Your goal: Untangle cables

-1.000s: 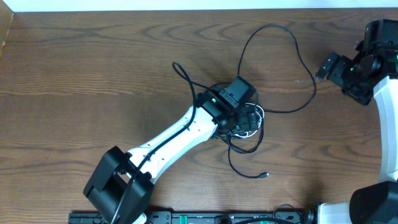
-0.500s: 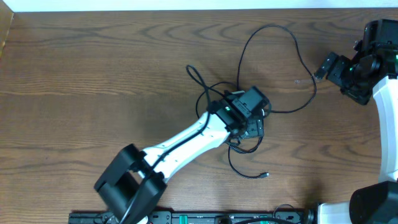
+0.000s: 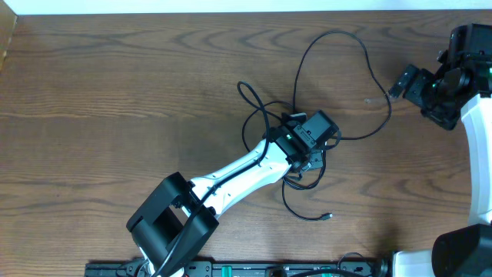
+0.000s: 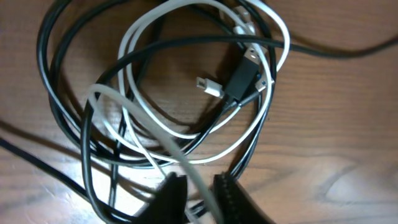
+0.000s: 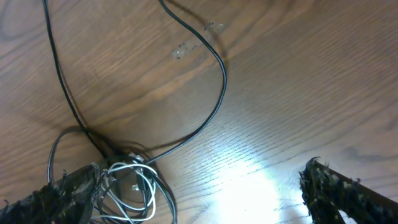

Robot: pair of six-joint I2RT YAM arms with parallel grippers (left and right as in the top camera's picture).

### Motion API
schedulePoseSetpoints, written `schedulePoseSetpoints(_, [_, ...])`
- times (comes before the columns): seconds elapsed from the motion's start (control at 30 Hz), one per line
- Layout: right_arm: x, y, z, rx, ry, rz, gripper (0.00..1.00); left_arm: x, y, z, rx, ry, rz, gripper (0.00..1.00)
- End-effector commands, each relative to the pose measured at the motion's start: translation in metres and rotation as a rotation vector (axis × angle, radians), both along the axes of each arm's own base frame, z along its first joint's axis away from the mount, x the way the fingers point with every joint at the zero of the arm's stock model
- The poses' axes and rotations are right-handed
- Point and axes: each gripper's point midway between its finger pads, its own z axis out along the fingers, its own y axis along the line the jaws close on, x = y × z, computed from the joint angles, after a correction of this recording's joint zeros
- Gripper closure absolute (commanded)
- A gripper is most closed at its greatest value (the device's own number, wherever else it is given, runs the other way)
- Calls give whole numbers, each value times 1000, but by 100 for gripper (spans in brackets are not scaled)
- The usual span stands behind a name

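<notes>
Mid-table, our left gripper pinches the white cable amid looped black cables; our right gripper, upper right, stands spread wide.

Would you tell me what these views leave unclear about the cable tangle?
Overhead: the left arm's black wrist covers the tangle of thin black cables.
Left wrist: the thin white cable blurs inside the left gripper; the bottom edge crops the pinch.
Right wrist: the bottom edge crops the tangle.
</notes>
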Motion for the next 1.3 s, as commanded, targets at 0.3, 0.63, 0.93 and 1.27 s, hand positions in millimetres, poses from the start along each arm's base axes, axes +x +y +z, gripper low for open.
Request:
schedulePoseSetpoints(0.3, [-2,8,-4,12,16,11,1,3,-9,88,-178,-136,-34,92])
schedulePoseSetpoints(0.63, [-1,30,-4,7,18,84,1,1,-7,219,-476,-390,-38,92])
schedulePoseSetpoints(0.93, [-1,50,-4,-7,17,162,1,7,8,325,-724,-657,-33,93])
schedulePoseSetpoints(1.27, [-5,57,-12,-8,39,182,1,15,41,423,-959,-928,28,92])
